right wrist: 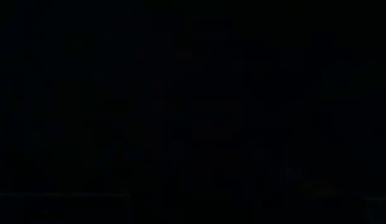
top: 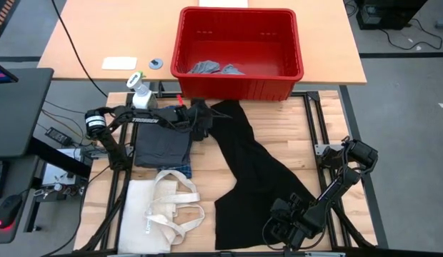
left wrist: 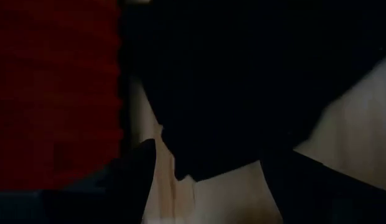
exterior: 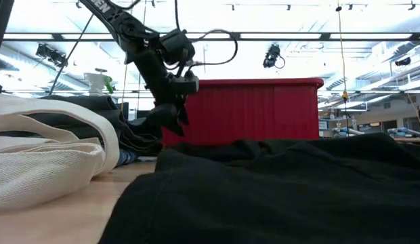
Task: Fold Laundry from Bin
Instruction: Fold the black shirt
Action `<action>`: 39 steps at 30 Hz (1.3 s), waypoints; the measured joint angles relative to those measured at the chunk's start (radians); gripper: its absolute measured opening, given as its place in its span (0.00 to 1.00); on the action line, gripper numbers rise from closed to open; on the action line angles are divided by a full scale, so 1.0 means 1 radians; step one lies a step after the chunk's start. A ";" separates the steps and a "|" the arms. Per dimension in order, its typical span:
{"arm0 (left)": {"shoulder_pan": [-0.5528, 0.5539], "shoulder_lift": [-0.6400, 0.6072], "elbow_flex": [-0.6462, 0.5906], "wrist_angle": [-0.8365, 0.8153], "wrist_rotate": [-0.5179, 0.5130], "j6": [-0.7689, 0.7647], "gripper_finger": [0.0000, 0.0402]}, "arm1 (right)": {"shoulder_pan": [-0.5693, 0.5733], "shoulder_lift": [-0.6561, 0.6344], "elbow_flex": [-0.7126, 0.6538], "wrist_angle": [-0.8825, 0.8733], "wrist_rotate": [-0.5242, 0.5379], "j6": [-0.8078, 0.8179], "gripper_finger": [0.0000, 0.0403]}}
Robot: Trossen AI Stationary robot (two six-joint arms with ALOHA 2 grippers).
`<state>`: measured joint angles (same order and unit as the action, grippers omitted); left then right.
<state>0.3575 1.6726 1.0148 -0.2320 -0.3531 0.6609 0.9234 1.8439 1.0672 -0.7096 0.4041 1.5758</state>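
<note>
The large black piece (top: 257,171) lies spread on the table, running from just in front of the red bin (top: 239,86) to the near right. My left gripper (top: 206,121) hangs open over its far end. In the left wrist view the cloth's edge (left wrist: 187,168) shows between the wide-apart fingers. My right gripper (top: 279,218) sits low over the black piece's near end, and its wrist view is all dark. Light grey pieces (top: 214,68) lie in the bin. A folded dark grey piece (top: 161,146) rests on the blue plaid shirt (top: 182,169). My left gripper comes slanting down from the table's left at the black piece's far end (left wrist: 243,81). Its fingers (left wrist: 137,177) stand apart on either side of the cloth's edge. I cannot tell whether they touch the cloth.
A cream tote bag (top: 161,210) lies at the near left, and its handles reach toward the black piece. A spray bottle (top: 141,91) stands at the far left, beside the bin. Bare wood shows to the right of the black piece (top: 307,135).
</note>
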 joint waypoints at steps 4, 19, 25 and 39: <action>0.050 0.021 0.000 0.001 0.045 -0.042 0.72 | -0.002 0.000 0.000 0.006 0.043 -0.016 0.37; 0.104 0.047 0.000 0.004 0.190 -0.065 0.68 | -0.004 0.000 0.000 0.017 0.129 -0.102 0.37; 0.105 0.047 0.000 -0.011 0.217 -0.070 0.43 | -0.004 0.000 0.000 0.019 0.163 -0.113 0.37; 0.112 0.047 0.000 -0.011 0.239 -0.133 0.01 | -0.004 0.000 0.000 0.039 0.191 -0.153 0.37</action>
<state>0.4700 1.7195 1.0148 -0.2429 -0.1146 0.5275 0.9195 1.8439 1.0668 -0.6704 0.5949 1.4232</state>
